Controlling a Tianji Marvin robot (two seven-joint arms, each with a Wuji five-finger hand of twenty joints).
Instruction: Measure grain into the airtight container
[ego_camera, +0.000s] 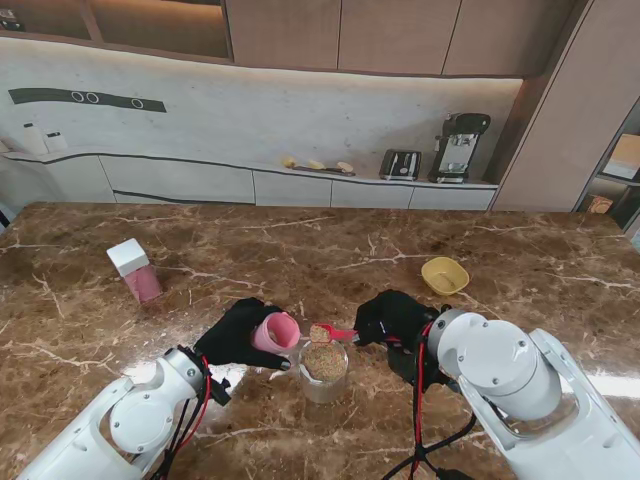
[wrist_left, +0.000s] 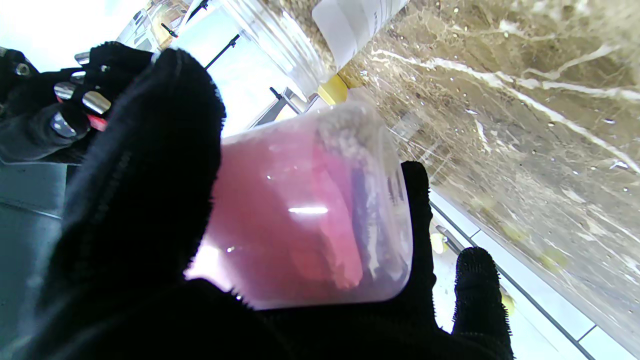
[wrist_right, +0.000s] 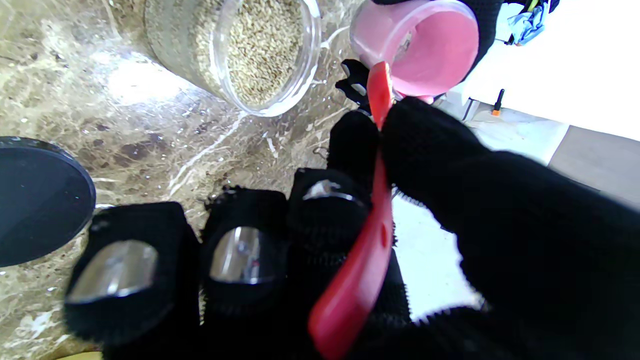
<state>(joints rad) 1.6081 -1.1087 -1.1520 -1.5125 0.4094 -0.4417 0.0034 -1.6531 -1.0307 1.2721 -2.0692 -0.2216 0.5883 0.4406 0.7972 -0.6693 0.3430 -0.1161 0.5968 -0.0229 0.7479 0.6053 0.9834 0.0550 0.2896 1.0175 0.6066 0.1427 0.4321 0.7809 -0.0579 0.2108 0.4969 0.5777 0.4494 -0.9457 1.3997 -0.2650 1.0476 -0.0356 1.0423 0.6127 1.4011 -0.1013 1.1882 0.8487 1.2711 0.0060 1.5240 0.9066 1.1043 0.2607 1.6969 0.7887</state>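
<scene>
Near the middle of the brown marble table (ego_camera: 480, 250), the black-gloved left hand (ego_camera: 232, 333) clasps a tilted pink plastic cup (ego_camera: 276, 333) just beside the grain-filled clear glass jar (ego_camera: 324, 370). The black-gloved right hand (ego_camera: 392, 318) pinches a red plastic scoop (ego_camera: 331, 333) over the jar's mouth.

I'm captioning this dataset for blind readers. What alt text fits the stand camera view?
Over a brown marble table, the left hand holds a tilted pink container while the right hand holds a red scoop of grain above an open glass jar of grain. A yellow bowl sits farther right.
</scene>
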